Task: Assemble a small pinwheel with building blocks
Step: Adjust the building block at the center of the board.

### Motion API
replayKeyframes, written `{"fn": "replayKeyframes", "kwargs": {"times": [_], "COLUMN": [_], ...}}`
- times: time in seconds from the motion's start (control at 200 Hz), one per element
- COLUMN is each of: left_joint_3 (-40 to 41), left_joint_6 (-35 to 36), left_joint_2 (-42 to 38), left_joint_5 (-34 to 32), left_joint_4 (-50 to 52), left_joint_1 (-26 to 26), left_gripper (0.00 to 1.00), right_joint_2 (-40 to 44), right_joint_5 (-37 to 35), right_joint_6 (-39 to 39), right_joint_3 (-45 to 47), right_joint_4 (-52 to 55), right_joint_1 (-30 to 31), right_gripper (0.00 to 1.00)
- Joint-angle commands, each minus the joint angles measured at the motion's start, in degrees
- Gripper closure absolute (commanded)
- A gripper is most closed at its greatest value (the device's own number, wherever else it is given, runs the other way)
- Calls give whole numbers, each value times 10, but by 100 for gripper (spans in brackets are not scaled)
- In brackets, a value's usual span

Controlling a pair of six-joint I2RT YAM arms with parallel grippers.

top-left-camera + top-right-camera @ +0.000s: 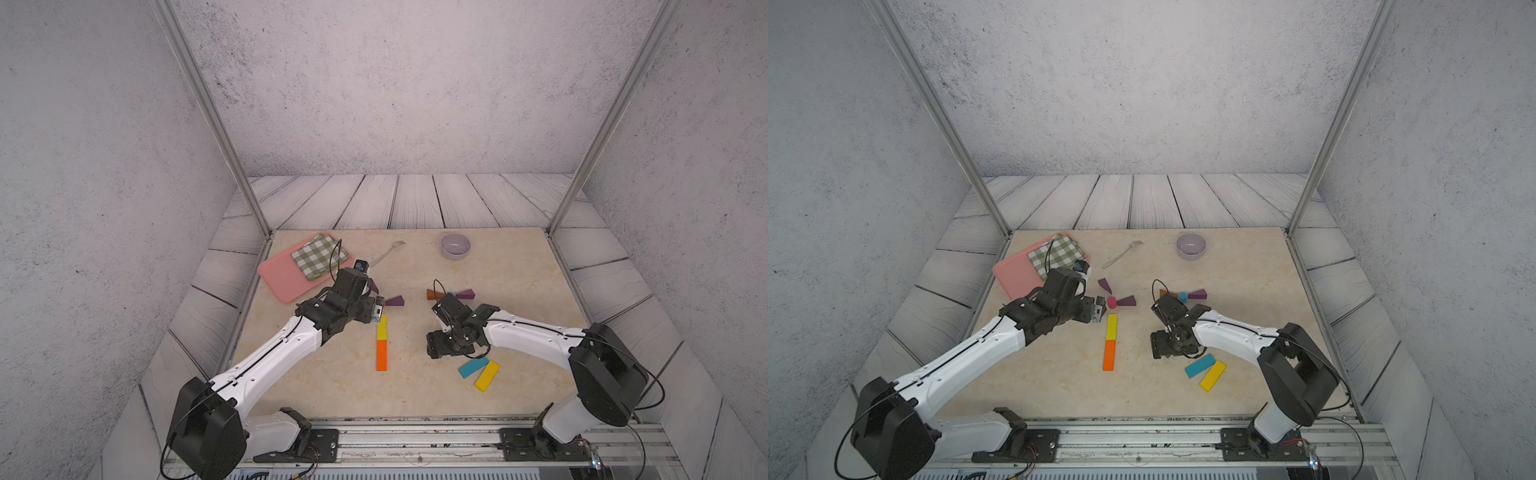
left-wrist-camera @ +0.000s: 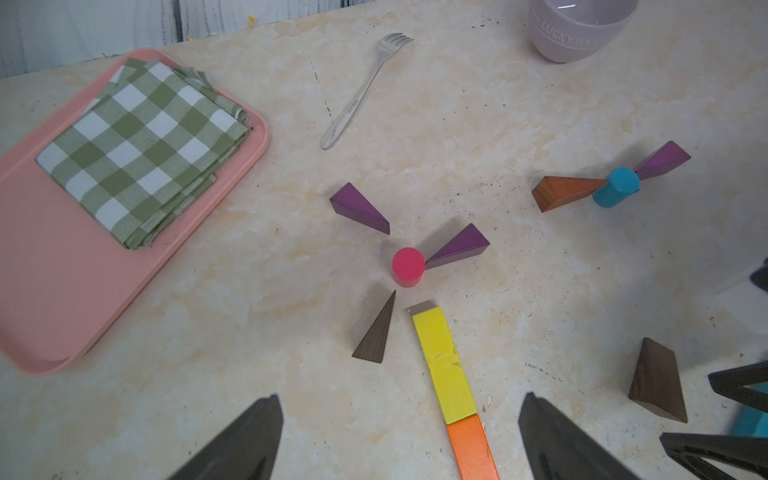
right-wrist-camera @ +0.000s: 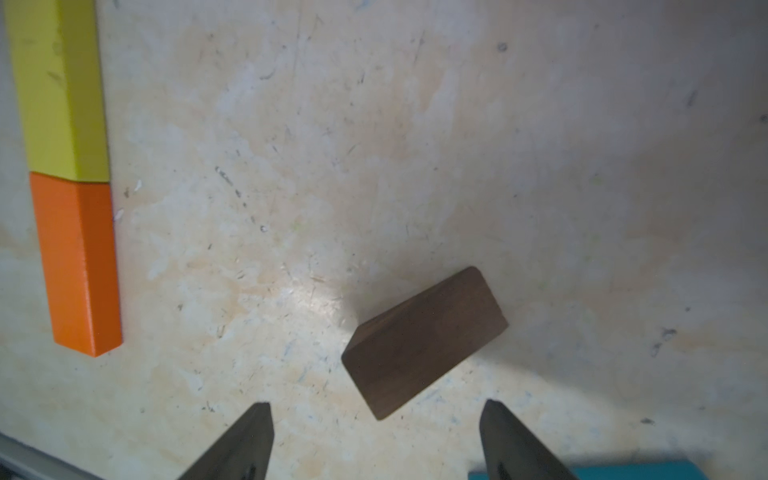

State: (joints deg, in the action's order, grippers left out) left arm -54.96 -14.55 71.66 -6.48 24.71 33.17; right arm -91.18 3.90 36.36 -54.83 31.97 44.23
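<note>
Partly done: pink cylinder [image 2: 408, 266] stands as hub with three blades round it. One purple wedge [image 2: 457, 247] has its tip touching it, second purple wedge [image 2: 359, 208] sits near with a gap, and dark wedge [image 2: 376, 332] has its tip just beside it. The yellow bar [image 2: 444, 365] points at the pink cylinder, close but apart, and the orange bar [image 2: 471, 449] butts its far end, so the stem looks laid.

Well apart from the pink cylinder, toward the right arm, a blue cylinder [image 2: 617, 187] is touched by an orange-brown wedge [image 2: 561, 193] and third purple wedge [image 2: 663, 160]. The blue bar [image 1: 473, 367] and spare yellow bar [image 1: 487, 375] lie side by side, farther off and unused.

The right gripper [image 3: 376, 404] has its jaws apart. The loose brown wedge [image 3: 424, 340] lies just ahead of its tips, not clamped. The left gripper [image 2: 401, 399] is spread wide and empty, near the pink cylinder over the yellow bar.

Probably left to do: grab the loose brown wedge as fourth blade and close the gaps. I can't tell which hub it is meant for.
</note>
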Motion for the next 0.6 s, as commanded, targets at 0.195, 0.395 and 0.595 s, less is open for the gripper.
{"fn": "replayKeyframes", "kwargs": {"times": [0.195,0.395,0.595], "left_joint_3": [10,9,10], "left_joint_6": [0,2,4], "left_joint_2": [5,7,5], "left_joint_5": [-10,-13,-16], "left_joint_4": [7,12,13], "left_joint_1": [-2,-2,-2], "left_gripper": [4,4,4], "right_joint_2": [-57,-83,-114], "right_joint_5": [-29,-3,54], "right_joint_6": [26,-10,-69], "right_joint_3": [-15,-32,-68], "right_joint_4": [1,-24,-57], "right_joint_1": [1,1,2], "right_gripper": [19,23,25]}}
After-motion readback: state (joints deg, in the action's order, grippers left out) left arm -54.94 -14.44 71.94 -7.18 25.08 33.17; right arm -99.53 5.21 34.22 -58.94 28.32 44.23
